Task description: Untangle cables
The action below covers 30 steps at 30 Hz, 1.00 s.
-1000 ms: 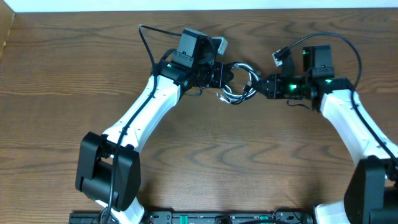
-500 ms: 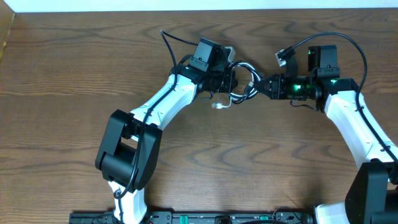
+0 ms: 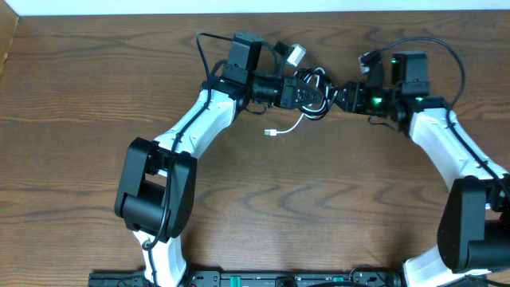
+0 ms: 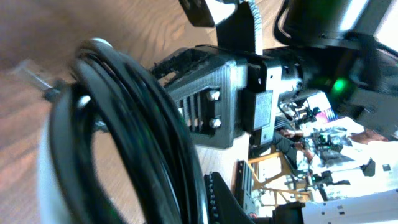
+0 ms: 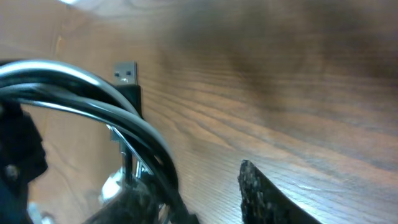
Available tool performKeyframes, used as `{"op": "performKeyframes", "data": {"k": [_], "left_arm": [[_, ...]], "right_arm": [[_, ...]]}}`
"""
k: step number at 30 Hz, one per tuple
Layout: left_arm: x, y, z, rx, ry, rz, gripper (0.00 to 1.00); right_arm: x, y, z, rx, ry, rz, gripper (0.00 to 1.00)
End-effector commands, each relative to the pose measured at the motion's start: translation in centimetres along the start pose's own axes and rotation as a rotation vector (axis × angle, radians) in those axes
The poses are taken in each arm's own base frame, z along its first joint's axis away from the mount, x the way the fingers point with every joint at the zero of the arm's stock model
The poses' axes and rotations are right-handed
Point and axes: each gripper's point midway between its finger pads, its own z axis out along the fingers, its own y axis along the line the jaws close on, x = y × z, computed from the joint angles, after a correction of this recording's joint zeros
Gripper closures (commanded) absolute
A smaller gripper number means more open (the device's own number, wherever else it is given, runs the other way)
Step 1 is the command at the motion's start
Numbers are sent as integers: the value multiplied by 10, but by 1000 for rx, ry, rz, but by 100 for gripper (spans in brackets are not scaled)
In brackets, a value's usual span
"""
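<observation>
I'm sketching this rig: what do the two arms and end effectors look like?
Left arm and right arm: white links, bulky black joints. Left end effector and right end effector: black. A green light glows at the right wrist; black wires loop off both.

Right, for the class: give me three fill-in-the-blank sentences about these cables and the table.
1. The loose plug trailing from the bundle ends the ____ cable.
2. The thick coil between the left gripper and the right gripper is the ____ cable.
3. The table is made of ____.
Missing words: white, black, wood.
</observation>
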Motion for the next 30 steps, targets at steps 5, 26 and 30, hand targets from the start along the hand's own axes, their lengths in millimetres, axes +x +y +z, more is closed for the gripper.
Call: {"op": "performKeyframes", "data": {"k": [5, 26, 30], "left_arm": [[-29, 37, -27, -260, -133, 13, 93], [-28, 24, -52, -503, -171, -20, 93], [-24, 38, -60, -588, -175, -50, 93]], "right_arm": [[-20, 33, -36, -186, -44, -51, 41], [2, 41, 58, 3, -29, 183, 54], [-2, 42, 39, -133, 19, 159, 51]]}}
